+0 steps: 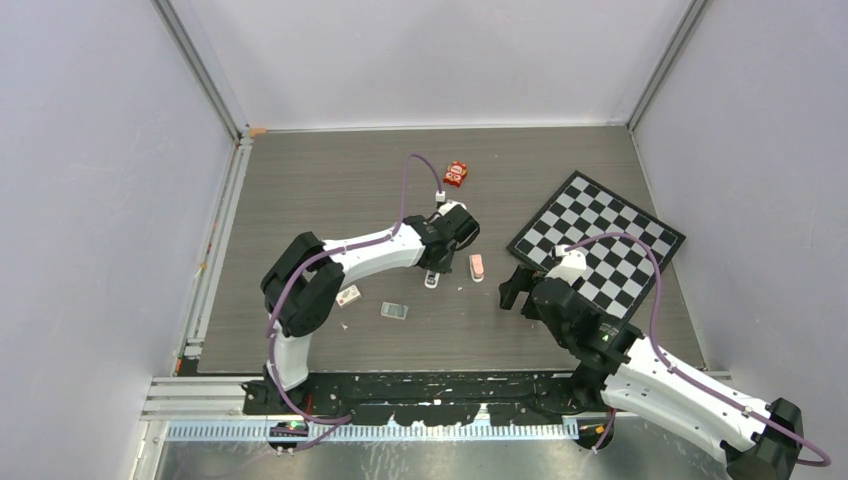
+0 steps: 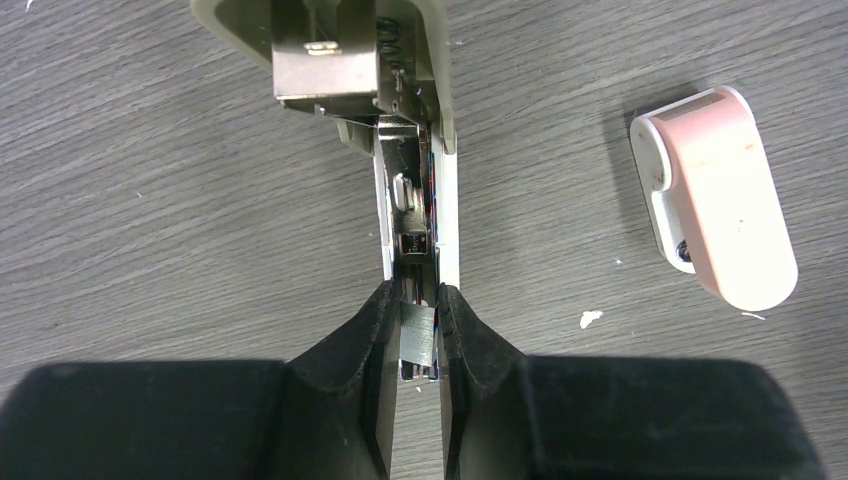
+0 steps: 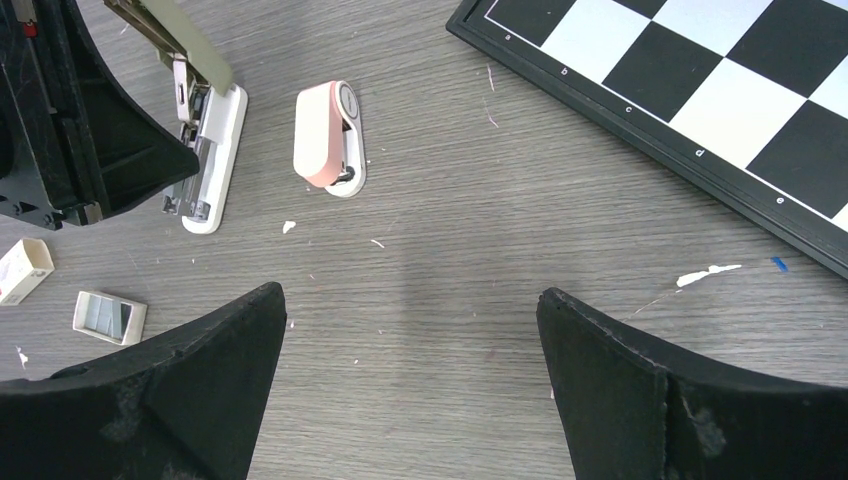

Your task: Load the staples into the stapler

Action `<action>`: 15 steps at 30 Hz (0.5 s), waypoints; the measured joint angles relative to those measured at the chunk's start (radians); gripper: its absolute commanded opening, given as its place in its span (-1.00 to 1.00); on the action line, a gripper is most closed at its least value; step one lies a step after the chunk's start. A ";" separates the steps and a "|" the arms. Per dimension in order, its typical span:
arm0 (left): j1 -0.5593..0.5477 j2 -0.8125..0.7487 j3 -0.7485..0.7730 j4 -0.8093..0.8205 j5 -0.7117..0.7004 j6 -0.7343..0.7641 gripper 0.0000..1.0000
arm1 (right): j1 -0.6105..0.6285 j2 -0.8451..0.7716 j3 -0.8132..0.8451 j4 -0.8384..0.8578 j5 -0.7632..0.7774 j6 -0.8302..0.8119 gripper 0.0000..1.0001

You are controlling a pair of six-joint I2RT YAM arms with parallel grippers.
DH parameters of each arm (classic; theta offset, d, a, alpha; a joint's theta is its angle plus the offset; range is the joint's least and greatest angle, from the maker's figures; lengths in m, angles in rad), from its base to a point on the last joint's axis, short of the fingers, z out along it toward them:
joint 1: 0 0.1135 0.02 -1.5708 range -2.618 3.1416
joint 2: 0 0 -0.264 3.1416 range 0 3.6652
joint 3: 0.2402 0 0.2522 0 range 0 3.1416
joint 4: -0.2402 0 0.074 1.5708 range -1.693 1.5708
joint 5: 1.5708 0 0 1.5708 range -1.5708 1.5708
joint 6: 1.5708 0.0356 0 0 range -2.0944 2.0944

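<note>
The stapler (image 2: 405, 195) lies open on the table, its olive-grey lid (image 2: 430, 40) swung up at the far end and its pale metal channel bare. My left gripper (image 2: 415, 292) is shut on a small silvery block of staples (image 2: 420, 335), held right over the near end of that channel. From above, the left gripper (image 1: 440, 258) hangs over the stapler (image 1: 432, 279). My right gripper (image 3: 410, 300) stands wide open over bare table with nothing between its fingers, right of the stapler (image 3: 205, 150). In the top view the right gripper (image 1: 515, 288) sits by the chessboard's left corner.
A pink-and-white piece (image 2: 715, 195) lies just right of the stapler. A chessboard (image 1: 597, 245) lies at the right. A small tray with silvery strips (image 3: 108, 316) and a white card-like box (image 3: 25, 268) lie left of the stapler. A red packet (image 1: 456, 174) lies farther back.
</note>
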 measured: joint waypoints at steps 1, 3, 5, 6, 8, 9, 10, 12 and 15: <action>0.000 0.000 0.000 0.000 0.000 0.000 -0.62 | 0.000 0.000 0.000 0.000 0.000 0.000 0.99; 0.000 0.000 0.001 -0.002 0.000 0.000 -0.62 | 0.000 0.000 0.000 0.000 0.000 0.000 0.99; 0.000 0.001 0.002 -0.002 0.000 0.000 -0.61 | 0.000 0.000 0.000 0.000 0.000 0.000 0.99; 0.000 0.002 0.003 -0.004 0.000 0.000 -0.60 | 0.000 0.000 0.000 0.000 0.000 0.000 0.99; -0.001 0.004 0.008 -0.009 -0.001 0.000 -0.59 | 0.000 -0.002 0.000 0.000 0.000 0.001 0.99; -0.002 0.006 0.010 -0.011 -0.001 0.000 -0.59 | 0.000 -0.004 0.000 0.000 0.000 0.001 0.99; -0.002 0.006 0.011 -0.013 -0.001 0.000 -0.59 | 0.000 -0.005 0.000 0.000 0.000 0.001 0.99; -0.002 0.008 0.013 -0.014 -0.003 0.000 -0.58 | 0.000 -0.006 0.000 0.000 0.000 0.002 0.99; -0.003 0.010 0.016 -0.018 -0.005 0.000 -0.58 | 0.000 -0.008 0.000 -0.001 0.000 0.002 0.99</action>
